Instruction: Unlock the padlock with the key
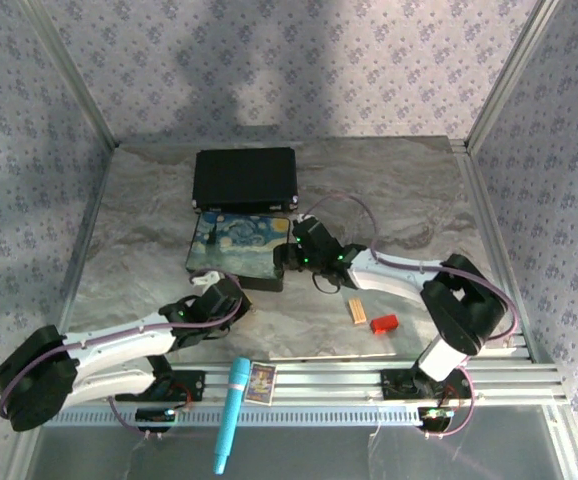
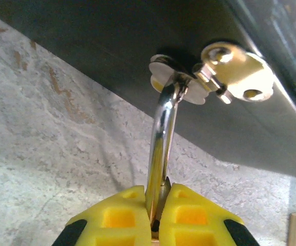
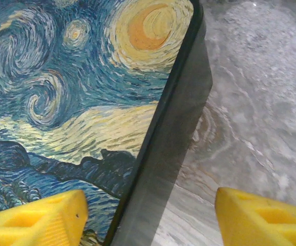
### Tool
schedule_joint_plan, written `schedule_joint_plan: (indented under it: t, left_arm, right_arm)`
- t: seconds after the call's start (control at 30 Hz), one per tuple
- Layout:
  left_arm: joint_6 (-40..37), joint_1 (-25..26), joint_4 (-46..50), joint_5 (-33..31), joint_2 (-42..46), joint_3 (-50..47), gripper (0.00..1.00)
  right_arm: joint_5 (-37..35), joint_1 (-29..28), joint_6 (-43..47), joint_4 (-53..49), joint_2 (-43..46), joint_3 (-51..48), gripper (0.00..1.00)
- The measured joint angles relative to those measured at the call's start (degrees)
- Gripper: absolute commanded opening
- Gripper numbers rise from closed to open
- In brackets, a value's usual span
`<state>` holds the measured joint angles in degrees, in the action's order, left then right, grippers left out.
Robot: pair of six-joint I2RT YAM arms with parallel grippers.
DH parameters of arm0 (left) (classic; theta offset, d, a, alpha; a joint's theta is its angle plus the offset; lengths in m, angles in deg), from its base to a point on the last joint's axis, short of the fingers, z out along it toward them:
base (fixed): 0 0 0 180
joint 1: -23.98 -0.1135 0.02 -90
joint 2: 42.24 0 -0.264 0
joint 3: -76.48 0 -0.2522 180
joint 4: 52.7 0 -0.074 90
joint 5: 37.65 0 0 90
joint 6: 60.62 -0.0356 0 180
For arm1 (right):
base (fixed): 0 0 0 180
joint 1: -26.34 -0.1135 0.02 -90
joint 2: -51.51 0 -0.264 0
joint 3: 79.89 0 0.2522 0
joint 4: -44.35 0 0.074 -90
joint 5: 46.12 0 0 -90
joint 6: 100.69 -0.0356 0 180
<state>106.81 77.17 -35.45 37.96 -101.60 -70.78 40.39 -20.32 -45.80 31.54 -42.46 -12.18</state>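
The left pincer (image 2: 158, 207) is clamped on the padlock (image 2: 161, 143) by its shackle, which hooks through the clasp (image 2: 161, 65) on the painted box (image 3: 61, 102). The right pincer (image 3: 149, 218) gapes wide over the box's edge, holding nothing. This is likely the steadying step; next, the free pincer must close on the box's edge.

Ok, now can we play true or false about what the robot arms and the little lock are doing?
1. The left gripper pinches the padlock by its silvery shackle. True.
2. The right gripper is squeezed shut. False: its fingers are wide apart, either side of the painted box edge.
3. The red block sits on the painted box. False: it lies on the table, beside the tan wooden block.
4. The shackle passes through the latch on the box's dark side. True.
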Motion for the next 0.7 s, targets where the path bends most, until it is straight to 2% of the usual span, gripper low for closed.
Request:
schedule_joint_plan:
  t: [0.13,0.33,0.5,0.7]
  left_arm:
    - [-1.5,-0.5,1.7,-1.0,-0.6,0.7,0.09]
    - [-3.5,-0.7,-1.1,-3.5,-3.5,0.5,0.16]
    - [-5.0,-0.7,-2.3,-5.6,-6.1,1.2,0.17]
    - [-5.9,1.5,2.8,-10.0,-10.8,5.7,0.23]
  right_arm:
    - [1.1,0.0,0.0,1.7,-1.7,1.0,0.63]
    - [1.8,0.0,0.0,3.2,-2.9,1.5,0.62]
    - [1.8,0.1,0.0,4.3,-3.5,1.5,0.62]
    - [1.9,0.2,0.0,5.4,-4.0,1.5,0.62]
